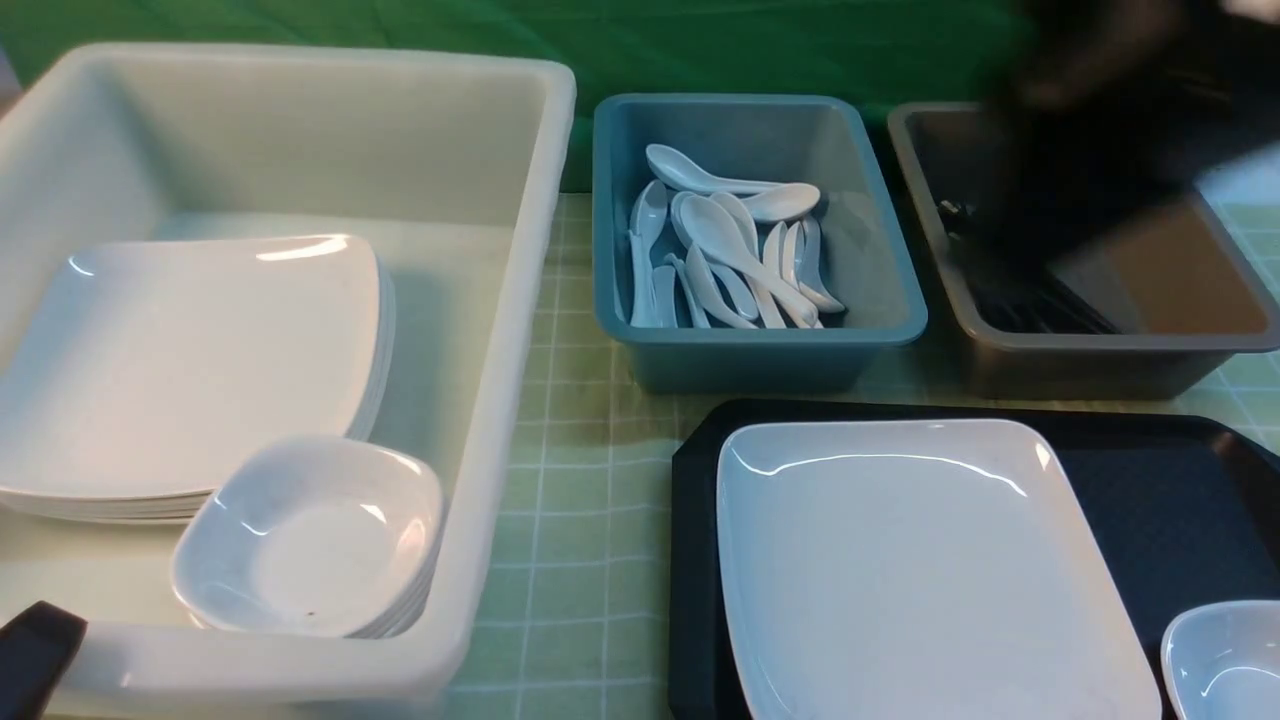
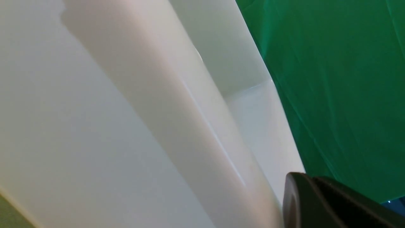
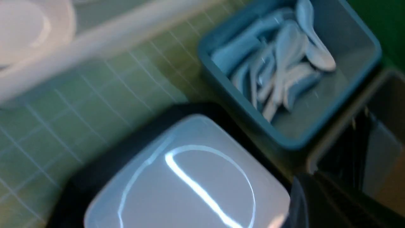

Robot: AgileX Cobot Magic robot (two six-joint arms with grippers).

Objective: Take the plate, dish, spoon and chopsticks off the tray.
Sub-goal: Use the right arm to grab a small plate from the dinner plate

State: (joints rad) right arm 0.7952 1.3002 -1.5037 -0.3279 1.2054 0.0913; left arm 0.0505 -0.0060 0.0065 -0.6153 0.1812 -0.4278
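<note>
Pincer on the left arm (image 2: pixel 311 183) down by the near rim of the white tub (image 1: pixel 515 330), toward the left of the tabletop (image 1: pixel 570 480); its jaws nearly shut, nothing visible in its hold. Inside that tub, a stack of plates (image 1: pixel 190 360) over to the left and small dishes (image 1: pixel 310 540) nested in the near right corner. Farther right, near the tabletop's far side, the blue tub (image 1: pixel 760 337) with a heap of loose spoons (image 1: pixel 745 240), and just beside it the brown tub (image 1: pixel 1130 343) with black sticks (image 1: pixel 1050 305) along its left part. Nearer than both, the black tray (image 1: pixel 695 600), no spoon or chopsticks on the part in view; probably both sorted already, so perhaps half the job done. Still to clear: the plate (image 1: pixel 920 560), flat on the tray close to its left edge and far left corner, and the dish (image 1: pixel 1230 660), just right of the plate and cut off by the picture's edge. Over the brown tub, the right arm (image 1: pixel 1090 150), blurred; pincer on the right arm (image 3: pixel 311 183) closed up, apparently empty. Likely next: plate to the stack, dish to the nest, with some risk of a slip on the glossy rim.
</note>
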